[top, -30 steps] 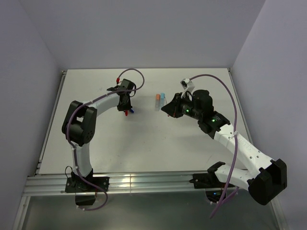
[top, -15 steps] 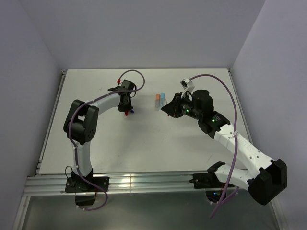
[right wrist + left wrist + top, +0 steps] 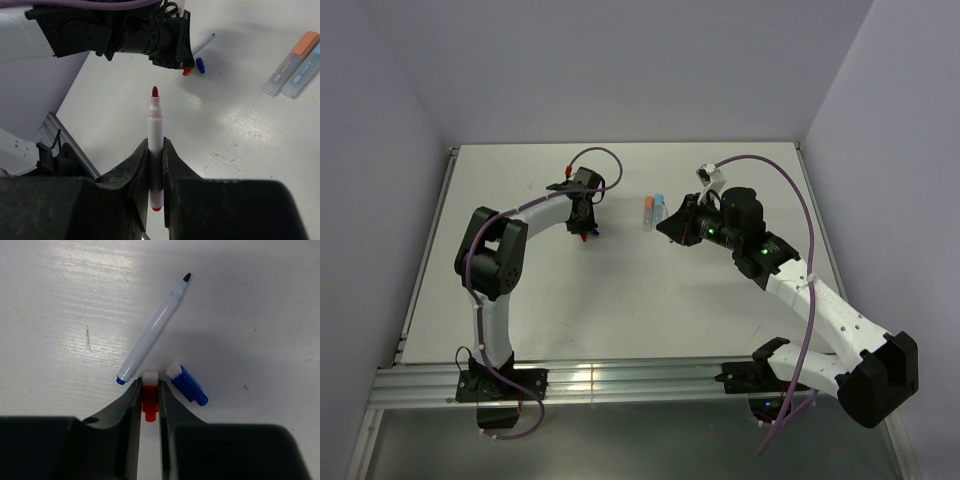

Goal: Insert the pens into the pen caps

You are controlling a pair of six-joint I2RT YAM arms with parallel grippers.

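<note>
Far left, the left gripper (image 3: 150, 388) is down at the counter (image 3: 520, 270), fingers clamped on the red cap (image 3: 150, 396). I can't tell which end of the cap is the open one. Right beside it lie an uncapped blue pen (image 3: 152, 337), tip pointing away, and a blue cap (image 3: 187, 385), near each other but not joined.

Mid-counter, an orange-capped pen (image 3: 647, 212) and a light-blue-capped pen (image 3: 658, 210) sit side by side, and they look done to me.

Over on the right, the right gripper (image 3: 155, 150) is pinched on the red pen (image 3: 155, 117). It looks lifted off the counter, with the red tip aimed toward the left gripper.

So I'd say we're on the red pair, lining up. Tip and cap are well apart, so the next move means getting both on one axis, then a straight push. Any tilt and the tip probably skids off the rim.
</note>
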